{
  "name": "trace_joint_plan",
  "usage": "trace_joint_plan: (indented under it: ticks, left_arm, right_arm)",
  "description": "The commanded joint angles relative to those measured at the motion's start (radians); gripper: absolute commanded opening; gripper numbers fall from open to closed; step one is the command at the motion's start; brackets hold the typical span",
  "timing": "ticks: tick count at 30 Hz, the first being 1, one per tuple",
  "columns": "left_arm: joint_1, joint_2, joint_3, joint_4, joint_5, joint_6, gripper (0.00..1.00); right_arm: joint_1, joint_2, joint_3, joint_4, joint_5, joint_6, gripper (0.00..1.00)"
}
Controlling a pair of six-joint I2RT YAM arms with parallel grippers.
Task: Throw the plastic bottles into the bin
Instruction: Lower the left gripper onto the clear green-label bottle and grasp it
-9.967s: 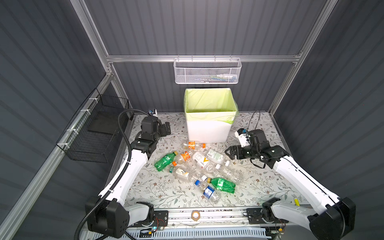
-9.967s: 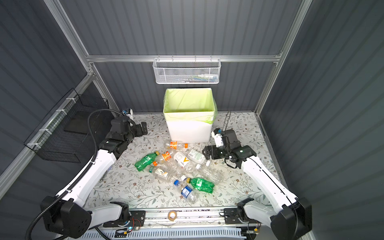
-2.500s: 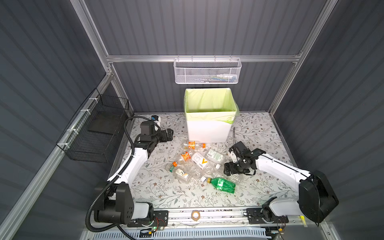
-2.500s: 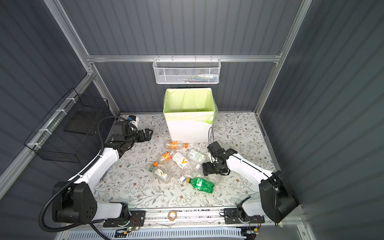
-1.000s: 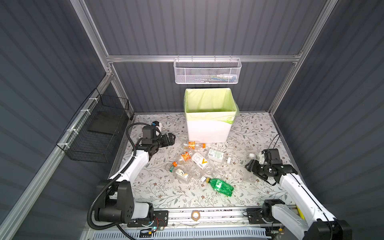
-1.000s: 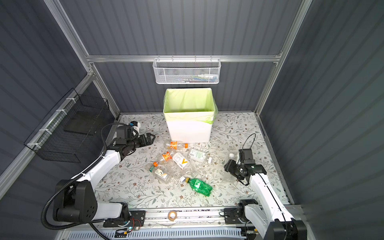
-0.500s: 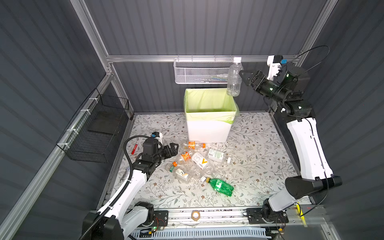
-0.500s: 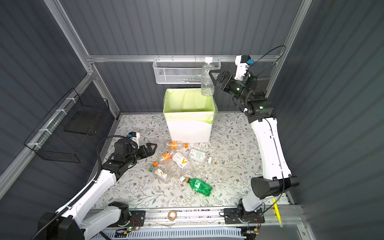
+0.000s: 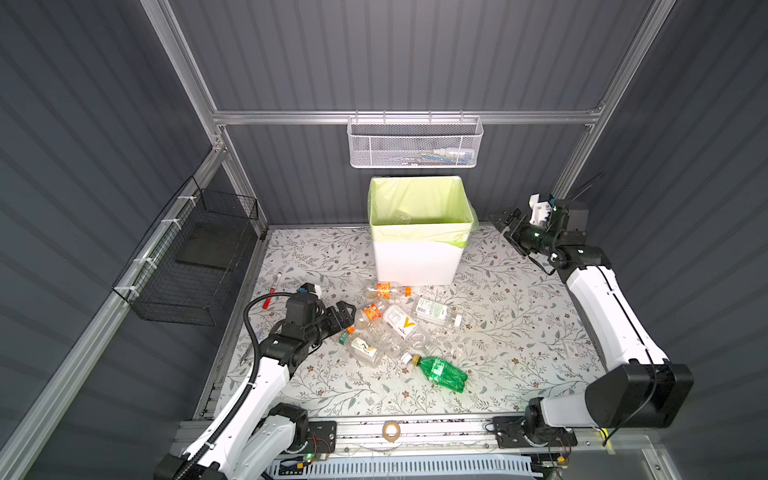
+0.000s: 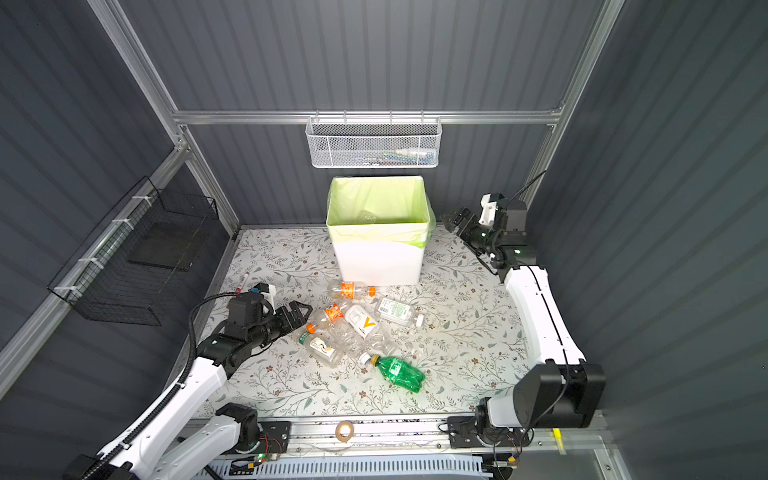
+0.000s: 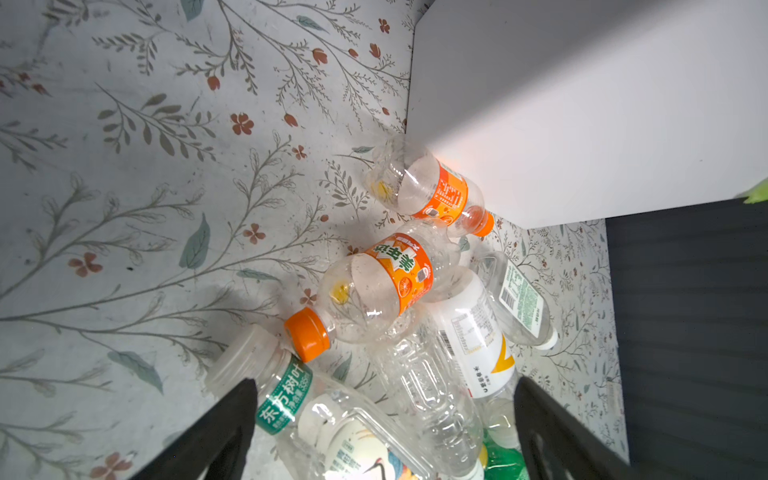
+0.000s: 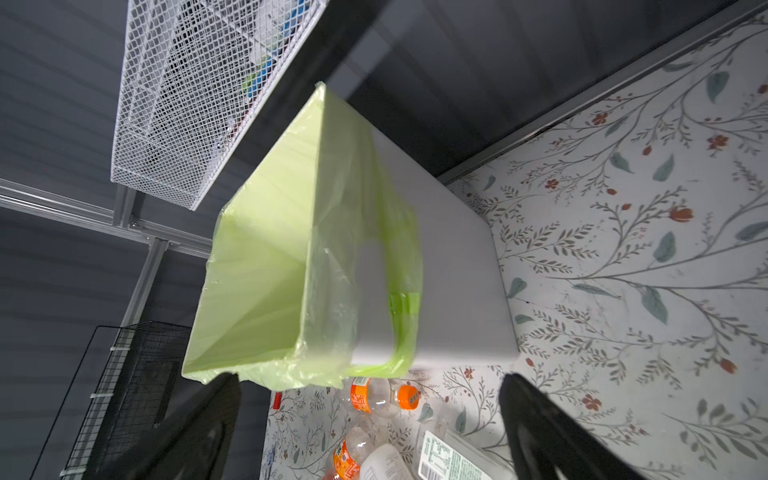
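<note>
Presently: plastic bottles (image 9: 399, 328), a loose heap at lower centre in both top views, lay before the bin (image 9: 415, 262). Left gripper (image 9: 345, 311), jaws spread and empty, sat at the heap's left edge beside the orange-labelled bottle (image 9: 371, 312). Right gripper (image 9: 505, 219), jaws spread and empty, hung right of the bin. Step judged: next pick, which called for closing on one bottle alone.

Dark grey ribbed walls (image 9: 415, 54) close in the space on 3 sides, framed by aluminium rails (image 9: 291, 117). A white mesh basket (image 9: 414, 143) hangs at 12 o'clock, a black wire basket (image 9: 195, 266) at 9 o'clock. The floor (image 9: 519, 332) carries a pale floral print, brightly lit.
</note>
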Motion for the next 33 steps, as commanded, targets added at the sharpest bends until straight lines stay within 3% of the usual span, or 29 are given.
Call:
trace_joint_plan:
  ticks: [1, 9, 18, 26, 33]
  left_arm:
    - [-0.032, 0.001, -0.007, -0.066, -0.015, -0.125, 0.95]
    - [-0.133, 0.104, -0.034, -0.102, -0.058, -0.313, 0.93]
    - [-0.158, 0.241, 0.000, -0.122, -0.044, -0.410, 0.90]
    - [-0.166, 0.322, -0.020, -0.096, -0.034, -0.418, 0.88]
    - [-0.169, 0.380, 0.024, -0.120, -0.065, -0.354, 0.76]
  right_arm:
    - [0.001, -0.046, -0.058, 0.023, 0.053, -0.056, 0.99]
    - [-0.003, -0.067, -0.218, 0.064, 0.073, -0.052, 0.99]
    - [-0.031, -0.048, -0.283, 0.120, 0.045, -0.018, 0.99]
    - [-0.057, -0.017, -0.321, 0.177, 0.013, 0.017, 0.99]
    - [-0.069, 0.009, -0.328, 0.201, -0.006, 0.024, 0.99]
